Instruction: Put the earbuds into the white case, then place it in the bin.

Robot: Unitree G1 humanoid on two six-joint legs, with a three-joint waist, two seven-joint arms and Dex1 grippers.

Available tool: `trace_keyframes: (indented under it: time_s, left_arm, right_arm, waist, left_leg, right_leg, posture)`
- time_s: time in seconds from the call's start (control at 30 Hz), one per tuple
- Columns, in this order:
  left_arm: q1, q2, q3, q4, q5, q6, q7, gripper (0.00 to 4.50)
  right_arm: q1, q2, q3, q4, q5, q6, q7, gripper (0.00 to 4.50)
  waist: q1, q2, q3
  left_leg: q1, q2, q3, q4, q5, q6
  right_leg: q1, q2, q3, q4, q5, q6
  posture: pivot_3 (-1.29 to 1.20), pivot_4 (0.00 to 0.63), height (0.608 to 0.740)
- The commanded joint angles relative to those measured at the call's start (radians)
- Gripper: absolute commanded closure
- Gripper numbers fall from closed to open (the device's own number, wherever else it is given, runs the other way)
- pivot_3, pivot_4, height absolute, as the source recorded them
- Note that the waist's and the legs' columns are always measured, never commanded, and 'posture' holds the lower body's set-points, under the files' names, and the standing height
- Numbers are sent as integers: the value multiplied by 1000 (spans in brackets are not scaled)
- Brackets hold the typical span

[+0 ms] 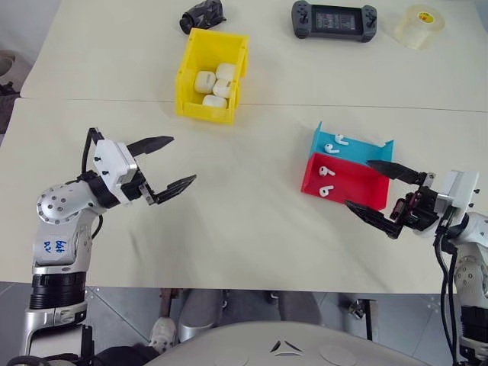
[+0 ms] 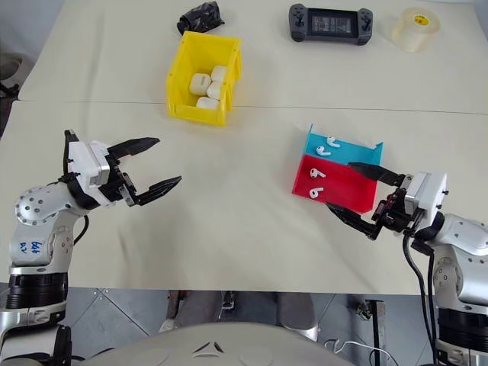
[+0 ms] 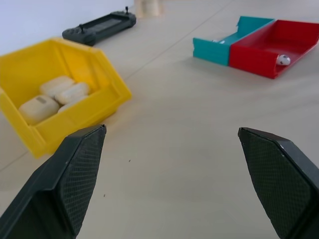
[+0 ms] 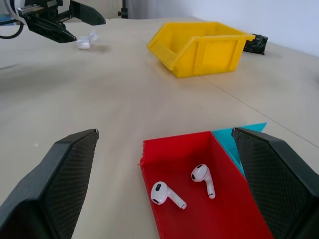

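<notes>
The yellow bin [image 1: 191, 72] stands at the back of the table and holds several white cases [image 1: 215, 85]. On the right, a red tray [image 1: 358, 187] holds two earbuds [image 1: 326, 180], and the blue tray [image 1: 329, 145] behind it holds another pair [image 1: 339, 139]. My right gripper [image 1: 358, 183] hovers open at the red tray's near right end, fingers spread to either side of it. My left gripper [image 1: 183, 158] is open over bare table at the left, holding nothing. In the right wrist view a small white object [image 4: 84, 41] lies near the left gripper; I cannot tell what it is.
Behind the bin lies a crumpled black object [image 1: 202, 15]. A black handheld game console [image 1: 334, 20] and a roll of clear tape [image 1: 419, 26] sit along the far edge. The table's front edge runs just below both arms.
</notes>
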Motion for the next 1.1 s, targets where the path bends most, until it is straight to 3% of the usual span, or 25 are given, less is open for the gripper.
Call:
trace_keyframes:
  time_s: [0.03, 0.3, 0.5, 0.67, 0.83, 1.1]
  left_arm:
    - [-7, 16, 5, -22, 26, -28, 15, 0]
    - [106, -14, 179, -75, -58, 3, 136, 0]
    - [308, -67, 386, -124, -70, 38, 308, 0]
    - [453, -132, 472, -198, -80, 140, 441, 0]
    - [486, -149, 482, -307, -127, 303, 548, 0]
    - [355, 45, 435, -331, -156, 593, 560, 0]
  right_arm:
    - [7, 1, -15, -21, 9, -20, 5, 13]
    - [-79, 13, 53, 11, -4, -43, 50, 13]
    - [-218, 63, 148, 45, -16, -68, 89, 13]
    - [-276, 107, 179, 40, 5, -91, 108, 13]
    - [-288, 111, 182, 45, 15, -89, 128, 13]
    - [-282, 85, 190, 37, 1, -55, 128, 13]
  waist:
    - [0, 0, 0]
    - [-4, 0, 0]
    - [-5, 0, 0]
    - [5, 0, 0]
    - [14, -1, 0]
    - [15, -1, 0]
  left_leg:
    - [0, 0, 0, 0, 0, 0]
    - [0, 1, 0, 0, 0, 0]
    - [0, 1, 0, -1, 0, 0]
    - [0, 0, -1, 0, -1, 1]
    - [0, 0, -1, 0, -1, 2]
    - [0, 0, -1, 0, -1, 1]
  right_leg:
    - [0, 0, 0, 0, 0, 0]
    - [0, 1, 0, 1, 0, 0]
    - [-1, 1, 1, 0, 0, 0]
    - [0, -1, 1, -1, 0, 0]
    - [0, -1, 0, -1, 0, 0]
    - [0, 0, 1, 0, 0, -1]
  posture:
    - [0, 150, 740]
    - [0, 150, 740]
    - [0, 150, 740]
    - [0, 150, 740]
    - [0, 150, 740]
    - [0, 150, 740]
